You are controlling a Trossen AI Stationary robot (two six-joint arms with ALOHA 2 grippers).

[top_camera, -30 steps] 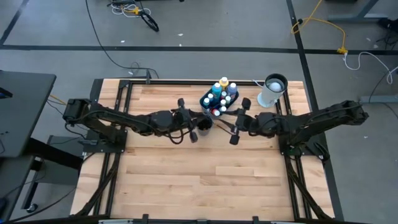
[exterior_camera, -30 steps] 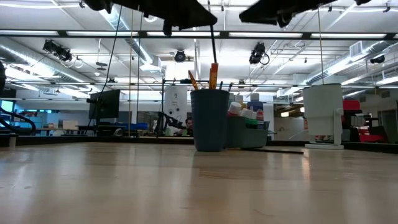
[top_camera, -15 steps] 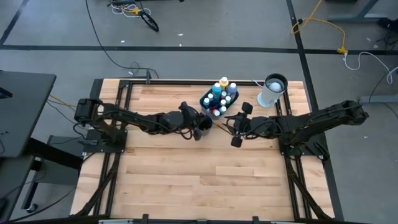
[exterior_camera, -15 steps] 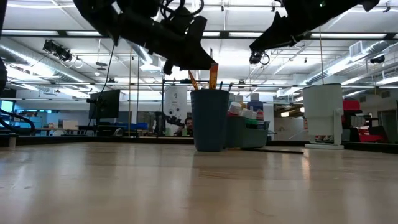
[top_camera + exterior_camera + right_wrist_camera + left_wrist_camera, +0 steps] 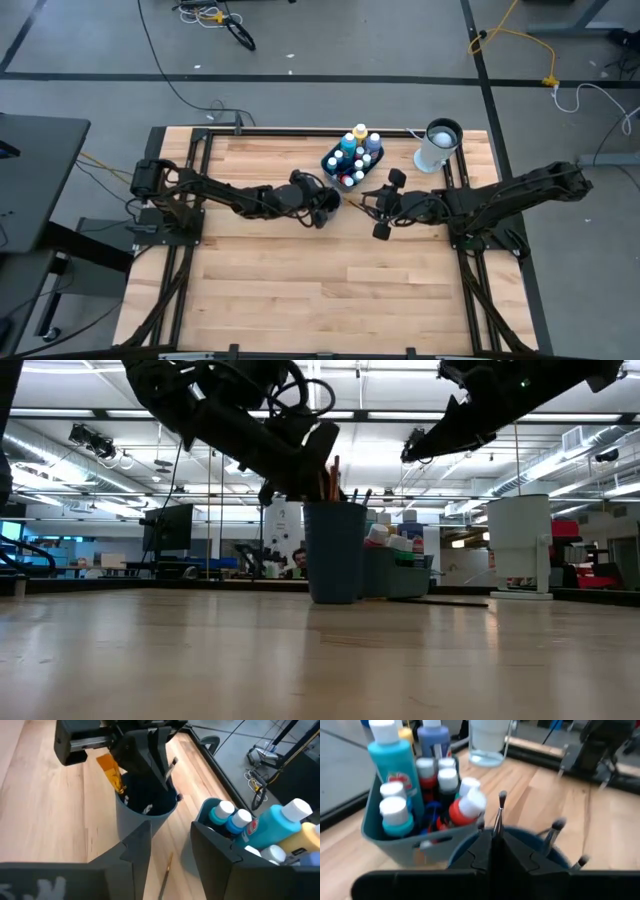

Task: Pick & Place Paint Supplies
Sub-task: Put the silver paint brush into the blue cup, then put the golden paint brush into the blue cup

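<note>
Looking down in the high view: left gripper (image 5: pixel 322 203) sits right over the round dark blue-grey plastic cup (image 5: pixel 327 211), just beside the grey rectangular plastic bin (image 5: pixel 331 160) packed with small paint bottles (image 5: pixel 352 158). Right gripper (image 5: pixel 386 204) hangs a little off on the cup's other side, apart from both containers. Tall white cylinder with a dark top (image 5: pixel 437 145) stands beyond the right gripper, near the table's far edge.

Low view: left gripper at the cup's rim (image 5: pixel 334 506); thin wood-and-dark brushes (image 5: pixel 333 478) stick up out of the cup. Bin stands near the cup's side. Right gripper well above the table.

Left wrist view: fingers (image 5: pixel 482 851) pinched together on a thin brush with a dark bristle tip (image 5: pixel 499 815), directly above the cup; more brush tips lean against the cup wall. Bottles in blue, red and other colours with white caps sit in the bin just past the fingers.

Right wrist view: fingers (image 5: pixel 135 845) spread moderately, nothing between them. A loose wooden brush (image 5: pixel 165 874) lies on the light wood table (image 5: pixel 45 820) between cup and bin, under this gripper.
</note>
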